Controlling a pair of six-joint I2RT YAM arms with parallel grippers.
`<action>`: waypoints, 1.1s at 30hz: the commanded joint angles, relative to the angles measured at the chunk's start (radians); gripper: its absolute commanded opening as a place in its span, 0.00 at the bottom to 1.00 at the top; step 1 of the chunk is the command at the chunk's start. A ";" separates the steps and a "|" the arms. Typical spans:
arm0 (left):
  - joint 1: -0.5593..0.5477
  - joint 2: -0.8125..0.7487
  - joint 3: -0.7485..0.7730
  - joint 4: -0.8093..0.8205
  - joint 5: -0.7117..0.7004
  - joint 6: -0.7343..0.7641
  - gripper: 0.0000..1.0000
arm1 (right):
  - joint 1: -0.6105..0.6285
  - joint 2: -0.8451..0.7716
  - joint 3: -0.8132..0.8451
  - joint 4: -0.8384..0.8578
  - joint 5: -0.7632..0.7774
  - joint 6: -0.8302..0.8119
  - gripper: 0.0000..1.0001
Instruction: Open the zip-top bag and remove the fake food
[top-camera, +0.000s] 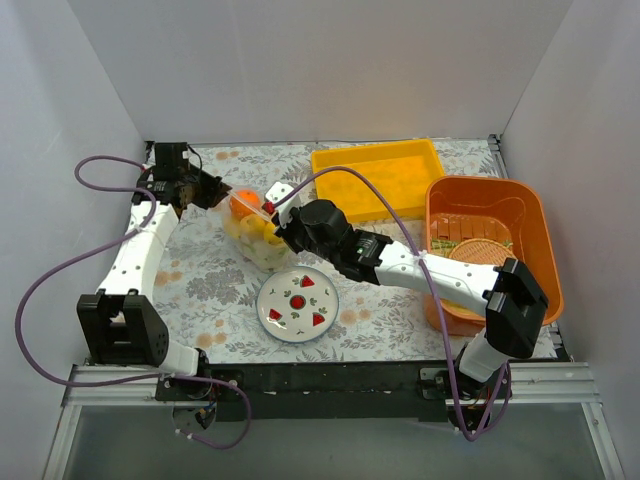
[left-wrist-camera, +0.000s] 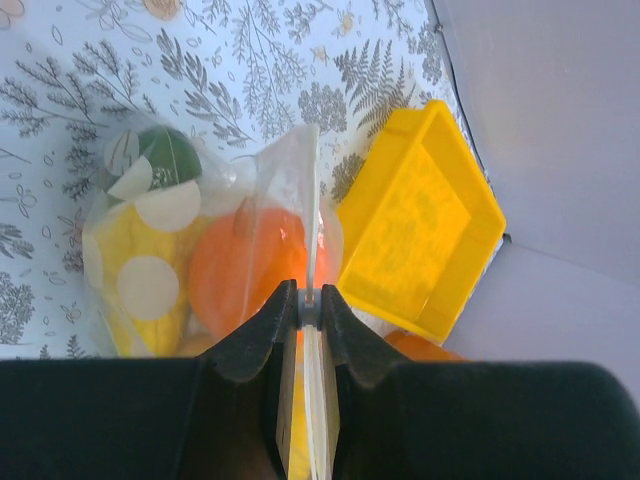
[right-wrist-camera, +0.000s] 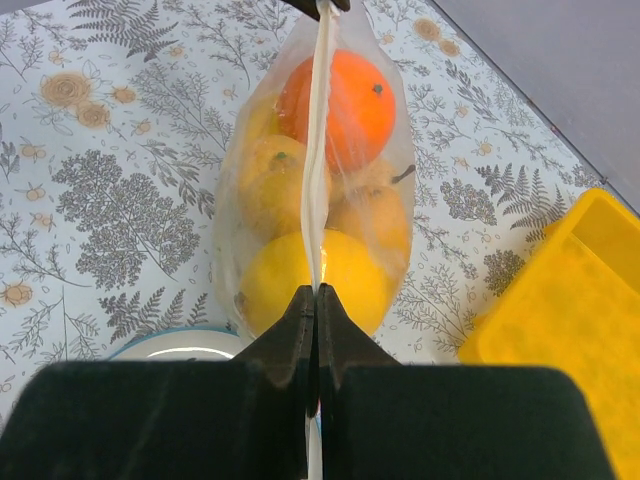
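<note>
From the top camera, the zip-top bag (top-camera: 252, 232) sits left of the yellow tray (top-camera: 380, 180), near its front-left corner, over the patterned table (top-camera: 200, 280); the fake food (top-camera: 243, 205) is inside it, an orange piece toward the back and yellow ones toward the front. The left fingers (top-camera: 215, 190) meet the bag's end farther from the tray; the right fingers (top-camera: 275, 215) meet the end nearer the tray. A white plate (top-camera: 297, 304) lies in front of the tray, just beside the bag; an orange basket (top-camera: 490, 250) stands close by the tray's right corner.

From the left wrist, the left fingers are pressed together with only the bag's thin top strip between them, gripping it; the strip runs straight away from them on edge. A round orange fruit (left-wrist-camera: 240, 270) shows through the plastic just past the grip; yellow pieces and a green-and-white piece (left-wrist-camera: 160, 160) lie on the side away from the tray, which stands near the bag on the other side.

From the right wrist, the right fingers are clamped tight on the same strip, no gap showing; the strip reads as one unbroken pale line up to a dark tip at the far end. The fruits bulge beneath it, orange farthest, yellow nearest; the tray is to one side and the plate's rim to the other. I cannot tell whether the bag's bottom touches the table.
</note>
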 joint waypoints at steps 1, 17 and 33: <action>0.030 0.033 0.072 0.032 -0.049 0.044 0.00 | 0.003 -0.053 -0.004 -0.009 0.023 -0.002 0.01; 0.116 0.124 0.122 0.058 -0.071 0.095 0.00 | 0.003 -0.083 -0.009 -0.021 0.015 -0.003 0.01; 0.135 0.144 0.162 0.092 -0.042 0.144 0.00 | 0.003 -0.104 -0.007 -0.038 -0.006 -0.003 0.01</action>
